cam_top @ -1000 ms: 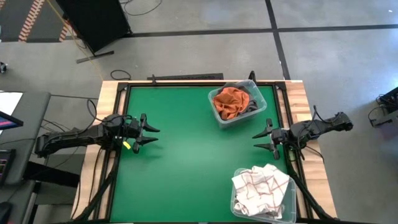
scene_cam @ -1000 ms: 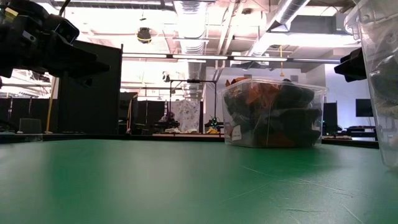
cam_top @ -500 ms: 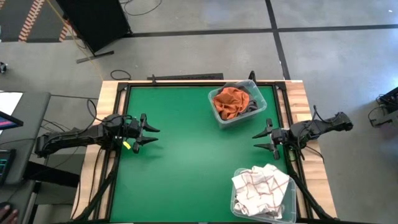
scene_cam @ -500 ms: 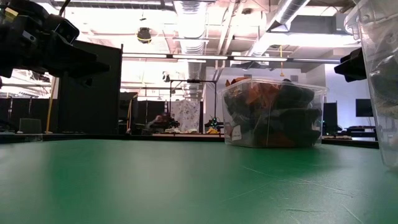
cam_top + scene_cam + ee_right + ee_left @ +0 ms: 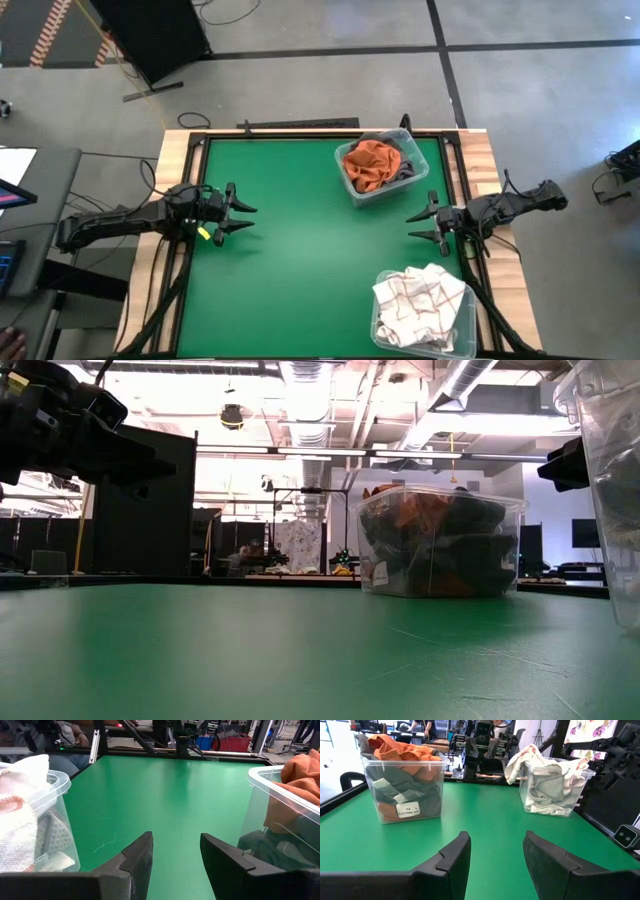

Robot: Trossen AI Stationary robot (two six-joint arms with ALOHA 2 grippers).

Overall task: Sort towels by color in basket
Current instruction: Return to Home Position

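Note:
A clear bin (image 5: 376, 167) at the far right of the green table holds a rust orange towel (image 5: 371, 163) on top of dark grey towels (image 5: 407, 790). A second clear bin (image 5: 425, 310) at the near right holds white towels, the top one with thin reddish grid lines (image 5: 420, 297). My left gripper (image 5: 243, 219) hovers open at the table's left side, and my right gripper (image 5: 419, 226) hovers open at the right side, between the two bins. Both grippers hold nothing.
The middle of the green table (image 5: 310, 250) lies bare between the two grippers. Wooden side rails (image 5: 150, 240) border the table. A black frame (image 5: 300, 126) runs along the far edge.

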